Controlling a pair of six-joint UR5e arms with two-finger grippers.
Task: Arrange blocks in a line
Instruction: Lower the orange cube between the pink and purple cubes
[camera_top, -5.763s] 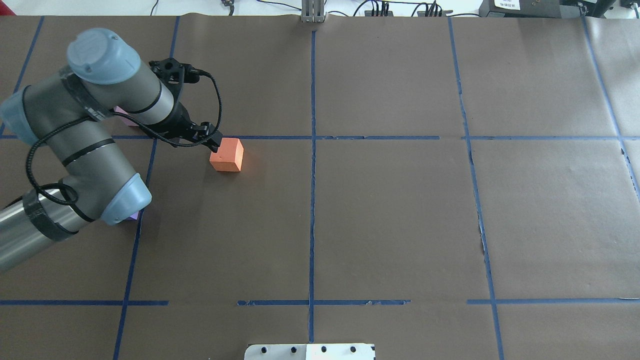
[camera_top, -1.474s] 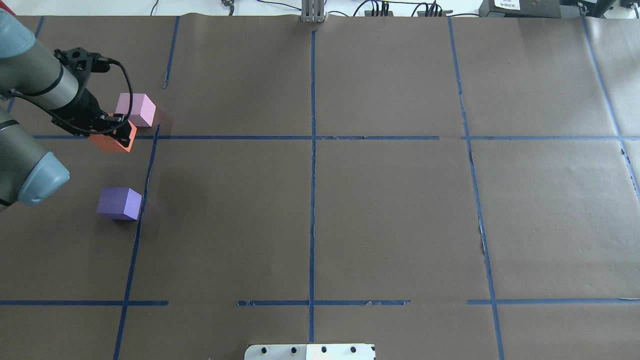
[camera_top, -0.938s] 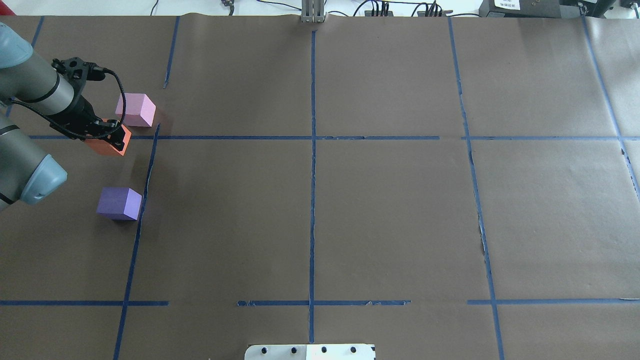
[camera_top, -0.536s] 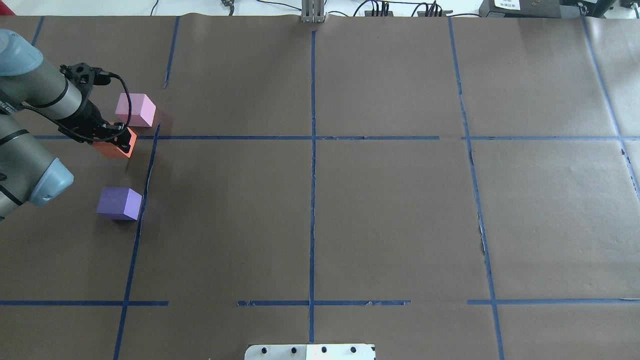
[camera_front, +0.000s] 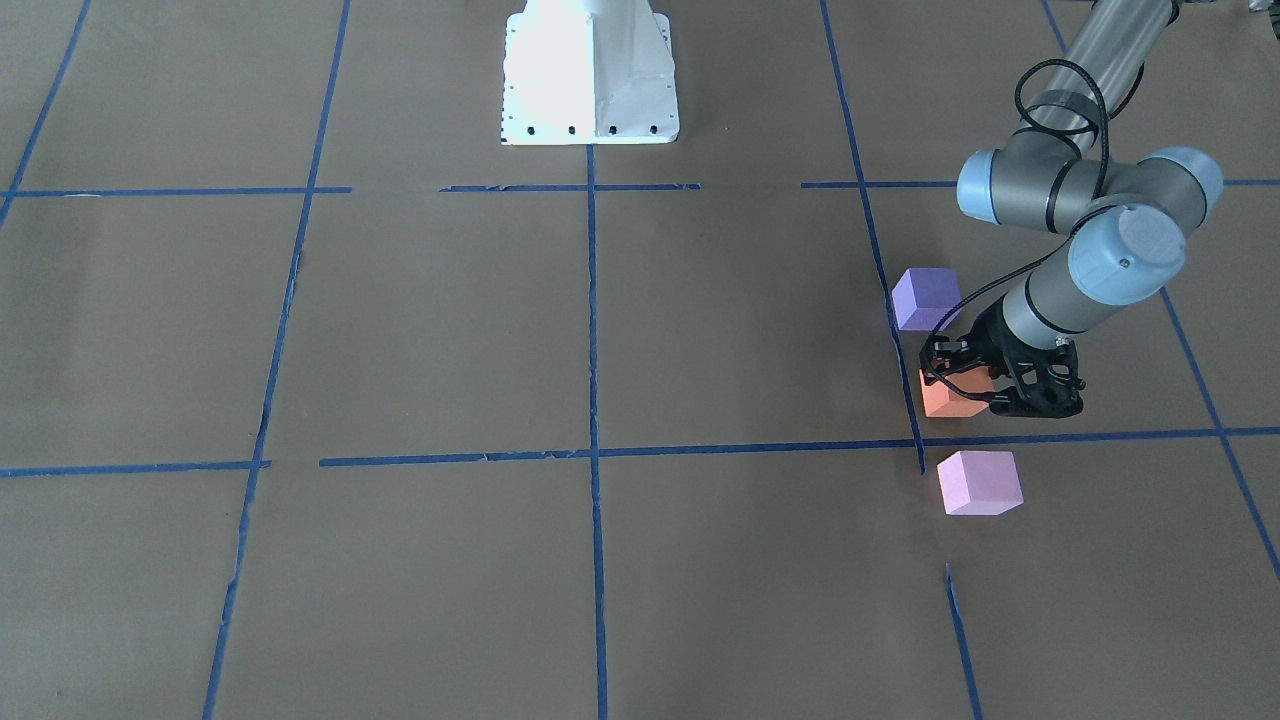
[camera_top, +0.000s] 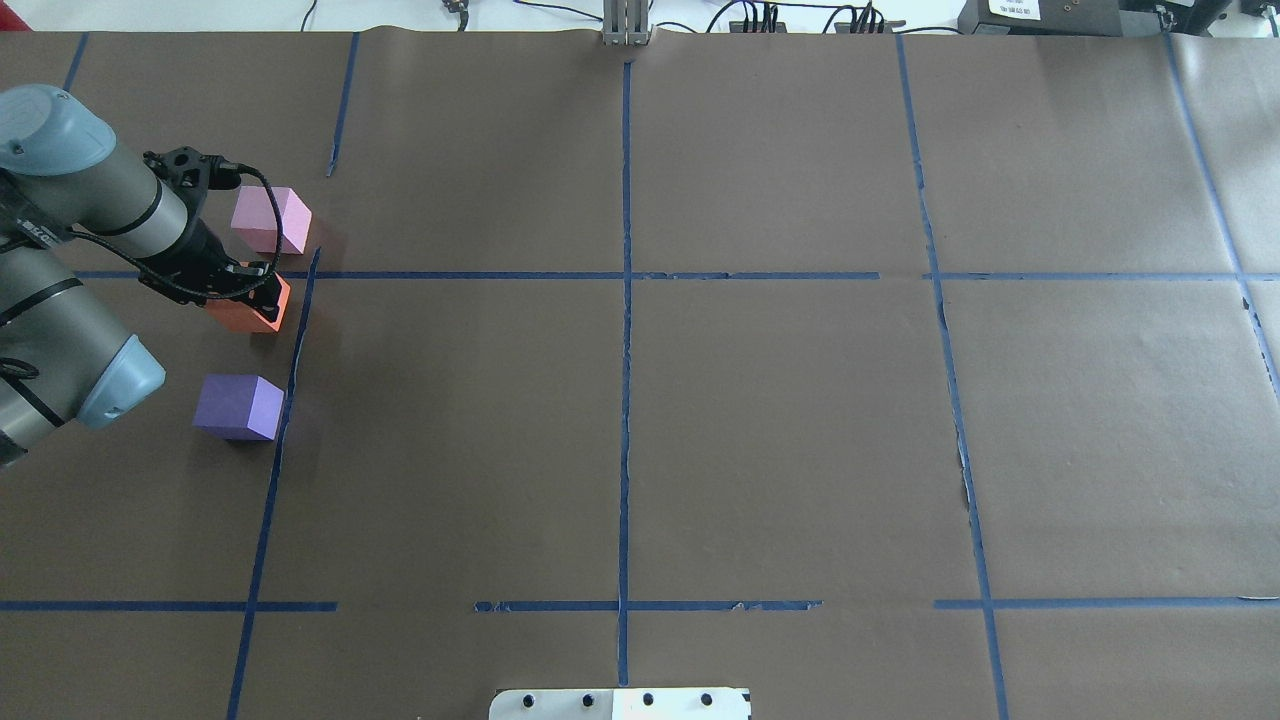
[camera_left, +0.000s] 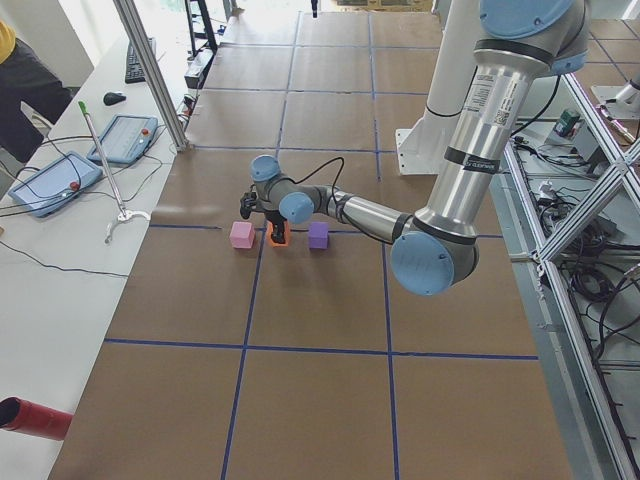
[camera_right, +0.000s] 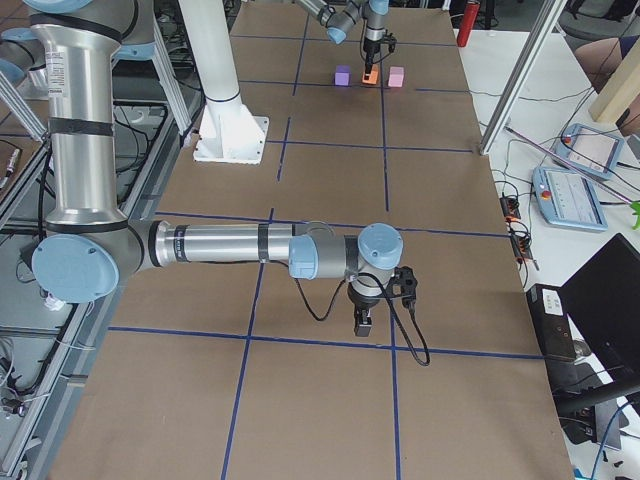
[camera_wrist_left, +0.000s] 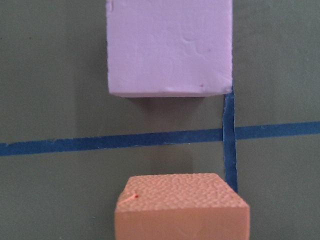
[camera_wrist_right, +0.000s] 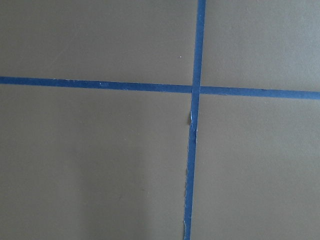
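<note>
Item: orange block (camera_top: 242, 318), upper left of overhead frame, between pink block (camera_top: 270, 220) and purple block (camera_top: 238, 407). Left gripper (camera_top: 252, 290) closed across its sides. Likely light, soft foam; grip opposite flat faces gently. Right gripper (camera_right: 362, 322): opening cannot be told.

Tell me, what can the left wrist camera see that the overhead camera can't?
Only the left wrist view shows, up close, the bumpy side of the orange block that faces the pink block, with a tiny red fleck near one corner. Only the overhead view shows the purple block, the left gripper on the orange block, and the wide table. Both show the orange block, the pink block beyond it with a gap between them, and blue tape running across that gap.
</note>
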